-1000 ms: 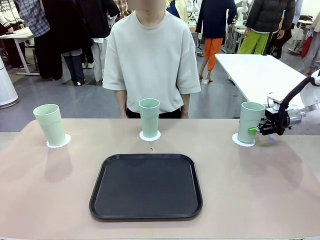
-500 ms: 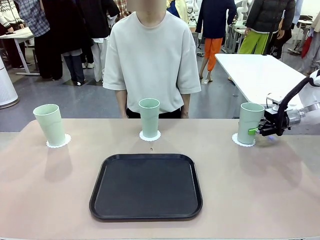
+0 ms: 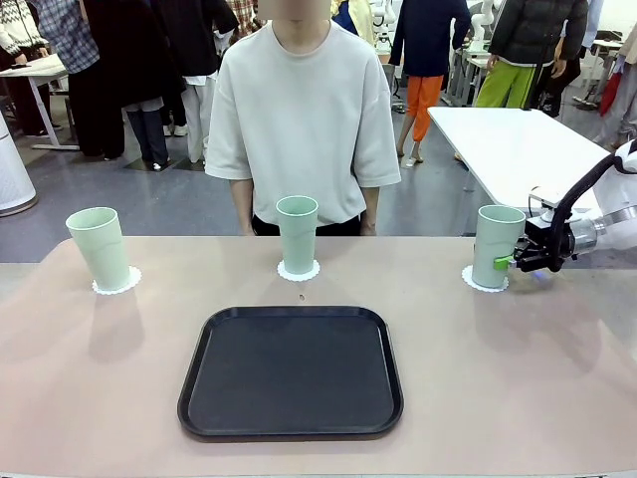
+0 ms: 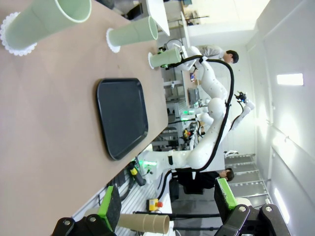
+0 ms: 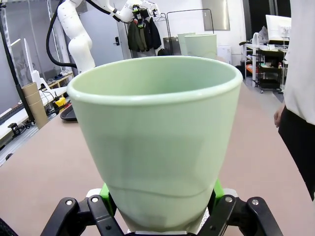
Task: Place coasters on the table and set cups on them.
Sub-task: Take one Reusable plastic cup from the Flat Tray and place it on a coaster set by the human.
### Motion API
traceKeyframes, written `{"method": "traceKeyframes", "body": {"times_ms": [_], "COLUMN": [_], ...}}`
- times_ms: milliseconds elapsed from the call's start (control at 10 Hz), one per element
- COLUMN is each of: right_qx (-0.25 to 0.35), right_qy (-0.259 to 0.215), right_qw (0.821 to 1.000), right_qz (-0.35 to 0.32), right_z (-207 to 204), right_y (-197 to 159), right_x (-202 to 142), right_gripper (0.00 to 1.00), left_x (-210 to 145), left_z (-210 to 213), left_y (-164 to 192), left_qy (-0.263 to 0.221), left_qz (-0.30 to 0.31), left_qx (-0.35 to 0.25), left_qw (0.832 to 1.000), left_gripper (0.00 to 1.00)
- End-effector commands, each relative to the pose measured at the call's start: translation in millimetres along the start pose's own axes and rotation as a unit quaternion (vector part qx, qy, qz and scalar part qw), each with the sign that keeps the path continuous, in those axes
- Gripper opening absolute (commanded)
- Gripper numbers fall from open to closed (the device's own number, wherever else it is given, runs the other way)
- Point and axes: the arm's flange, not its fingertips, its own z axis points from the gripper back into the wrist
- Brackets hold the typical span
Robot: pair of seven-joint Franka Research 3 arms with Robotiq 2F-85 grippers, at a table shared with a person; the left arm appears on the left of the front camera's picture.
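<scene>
Green-padded right fingers [image 5: 214, 191] flank the matte tapered cup [image 5: 157, 142] on its lacy coaster [image 3: 484, 280].

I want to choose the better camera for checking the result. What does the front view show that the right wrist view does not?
Front view alone: the left cup and right cup each upright on a coaster, and the whole black tray. Right wrist view alone: the right gripper with its jaws at both sides of the right cup's base. Both: the table and the person's pale shirt.
</scene>
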Motion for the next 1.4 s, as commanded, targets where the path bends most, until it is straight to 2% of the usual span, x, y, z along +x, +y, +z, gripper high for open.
{"method": "traceKeyframes", "body": {"times_ms": [0,100,900,1300], "right_qx": [0.022,0.023,0.023,0.006], "right_qy": [0.005,0.008,0.037,0.086], "right_qw": [1.0,1.0,0.999,0.994], "right_qz": [0.004,0.001,-0.031,-0.074], "right_z": [2,2,8,26], "right_y": [-4,-4,-10,-13], "right_x": [-1,-1,-1,1], "right_gripper": [0.88,1.0,1.0,1.0], "left_x": [-1,-1,-1,-1], "left_z": [1,1,1,1], "left_y": [-2,-2,-2,-2], "left_qy": [-0.002,-0.002,-0.002,-0.002], "left_qz": [-0.004,-0.004,-0.004,-0.004], "left_qx": [-0.005,-0.005,-0.005,-0.005], "left_qw": [1.0,1.0,1.0,1.0], "left_gripper": [1.0,1.0,1.0,1.0]}}
